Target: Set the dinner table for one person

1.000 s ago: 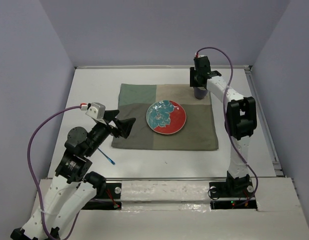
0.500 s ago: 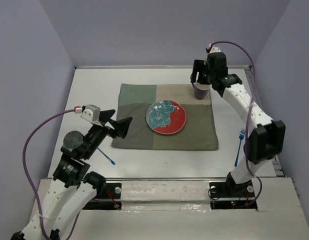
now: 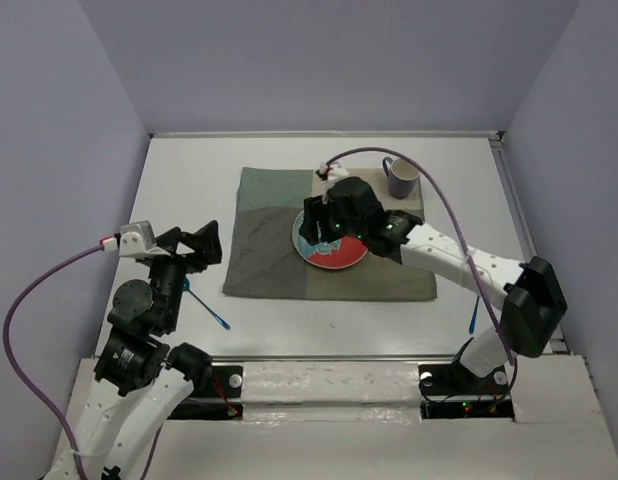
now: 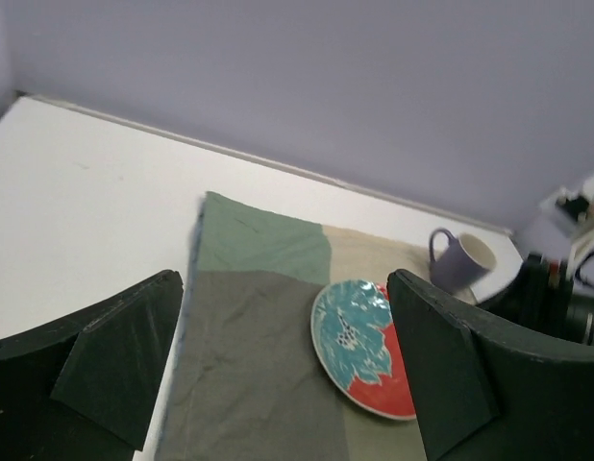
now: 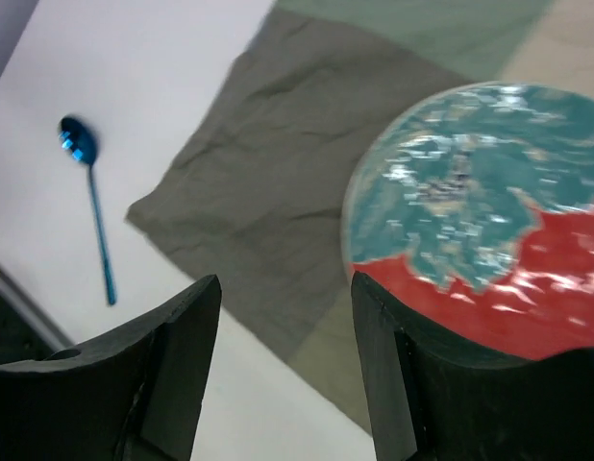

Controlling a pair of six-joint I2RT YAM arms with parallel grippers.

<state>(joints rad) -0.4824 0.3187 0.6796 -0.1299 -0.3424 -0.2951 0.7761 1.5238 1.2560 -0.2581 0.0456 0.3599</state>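
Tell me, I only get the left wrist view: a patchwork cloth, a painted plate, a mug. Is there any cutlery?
Observer: Yes, a blue spoon lies on the white table, just off the placemat's near left corner.
Operator: Is a claw holding it?
Observer: No. The right gripper hangs over the plate's left rim, jaws apart and empty.
Operator: Anything else?
Observer: A blue handle shows on the table beside the right arm; what it belongs to I cannot tell.
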